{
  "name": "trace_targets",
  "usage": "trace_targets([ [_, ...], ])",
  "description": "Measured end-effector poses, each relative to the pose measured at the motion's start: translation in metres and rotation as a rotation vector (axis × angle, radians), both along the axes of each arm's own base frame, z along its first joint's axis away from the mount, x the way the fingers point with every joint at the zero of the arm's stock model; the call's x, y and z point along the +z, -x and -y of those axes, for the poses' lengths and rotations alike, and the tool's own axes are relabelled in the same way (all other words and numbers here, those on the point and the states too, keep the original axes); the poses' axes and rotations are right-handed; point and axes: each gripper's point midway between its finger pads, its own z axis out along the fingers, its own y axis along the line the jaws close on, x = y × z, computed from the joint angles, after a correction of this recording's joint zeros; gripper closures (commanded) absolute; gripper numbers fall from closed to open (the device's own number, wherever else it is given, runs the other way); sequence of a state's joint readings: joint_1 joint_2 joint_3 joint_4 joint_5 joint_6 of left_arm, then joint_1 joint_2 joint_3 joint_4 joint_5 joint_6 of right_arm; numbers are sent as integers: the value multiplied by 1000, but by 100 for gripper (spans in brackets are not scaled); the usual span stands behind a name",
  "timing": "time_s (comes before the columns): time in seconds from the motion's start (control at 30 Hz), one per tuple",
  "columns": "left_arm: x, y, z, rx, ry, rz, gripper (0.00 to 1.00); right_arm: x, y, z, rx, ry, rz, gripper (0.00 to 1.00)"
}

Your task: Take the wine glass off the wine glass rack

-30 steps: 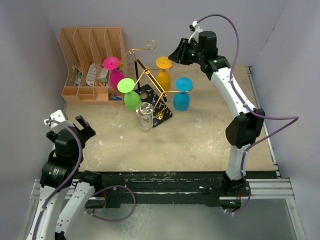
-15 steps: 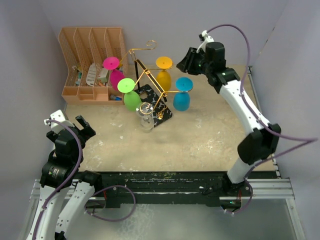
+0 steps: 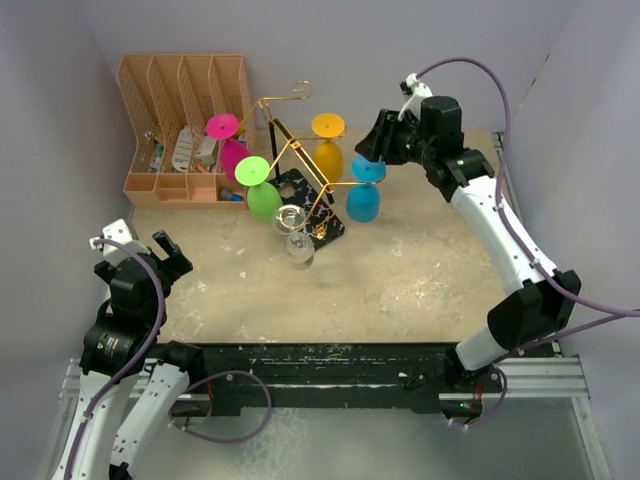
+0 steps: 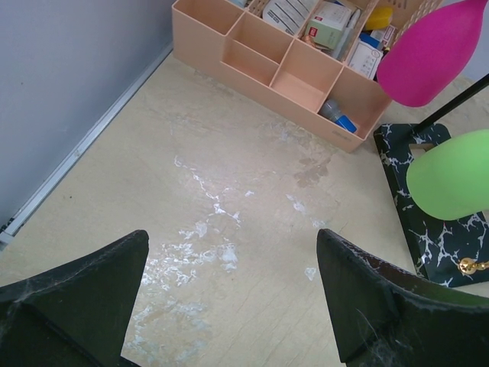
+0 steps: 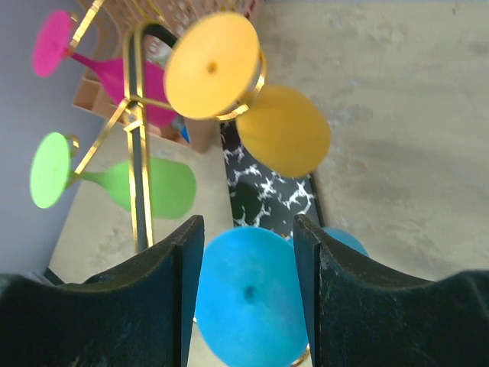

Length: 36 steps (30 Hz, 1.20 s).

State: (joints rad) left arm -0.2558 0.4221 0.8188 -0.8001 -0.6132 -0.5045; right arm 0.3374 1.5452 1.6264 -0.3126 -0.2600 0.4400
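Your right end effector [image 5: 248,225] has fingers [image 5: 153,306] of matt black plastic, by the look. Between them, the blue wine glass [image 5: 248,298] is opaque, smooth and satin, probably plastic. Yellow glass [image 5: 283,130] ahead has the same finish. Beyond it, the wine glass rack [image 5: 141,191] is shiny gold metal wire on a glossy black, white-veined base [image 5: 267,199]. Under your left end effector [image 4: 229,237] the worktop [image 4: 229,153] is matt, rough and white-scuffed. Ahead of it, the organiser [image 4: 260,61] is smooth matt orange plastic.
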Motion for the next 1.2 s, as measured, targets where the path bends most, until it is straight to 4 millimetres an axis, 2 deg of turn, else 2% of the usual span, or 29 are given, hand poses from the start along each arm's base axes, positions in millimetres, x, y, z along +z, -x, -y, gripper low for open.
trace_targets([
  [0.07, 0, 0, 1, -4, 1, -1, 6, -16, 2, 4, -14, 27, -38, 46],
  [0.2, -1, -1, 4, -24, 9, -2, 4, -29, 9, 17, -67, 61, -58, 46],
  [0.27, 1, -3, 10, -53, 19, 6, 5, -26, 18, 27, -103, 71, -46, 46],
  [0.37, 13, -9, 21, -106, 49, 46, 6, -7, 37, 44, -156, 65, 12, 46],
  [0.43, 36, -18, 34, -162, 95, 105, 7, 11, 53, 54, -184, 51, 63, 46],
  [0.53, 94, -46, 61, -264, 164, 203, 10, 44, 78, 69, -221, 18, 153, 47],
  [0.6, 135, -75, 82, -337, 194, 240, 10, 62, 94, 78, -240, -3, 207, 47],
  [0.67, 180, -120, 113, -441, 223, 273, 8, 73, 108, 83, -244, -23, 243, 48],
  [0.73, 209, -164, 144, -551, 254, 294, 9, 77, 125, 88, -240, -45, 264, 49],
  [0.8, 210, -202, 172, -648, 298, 277, 14, 74, 138, 91, -239, -56, 264, 49],
  [0.87, 191, -235, 196, -732, 371, 209, 17, 74, 149, 94, -237, -67, 264, 49],
  [0.97, 166, -274, 226, -823, 477, 118, 21, 77, 163, 97, -235, -86, 270, 49],
  [1.1, 151, -304, 261, -903, 557, 54, 23, 81, 176, 102, -238, -98, 279, 49],
  [1.2, 151, -313, 288, -961, 575, 38, 27, 83, 179, 103, -241, -104, 287, 49],
])
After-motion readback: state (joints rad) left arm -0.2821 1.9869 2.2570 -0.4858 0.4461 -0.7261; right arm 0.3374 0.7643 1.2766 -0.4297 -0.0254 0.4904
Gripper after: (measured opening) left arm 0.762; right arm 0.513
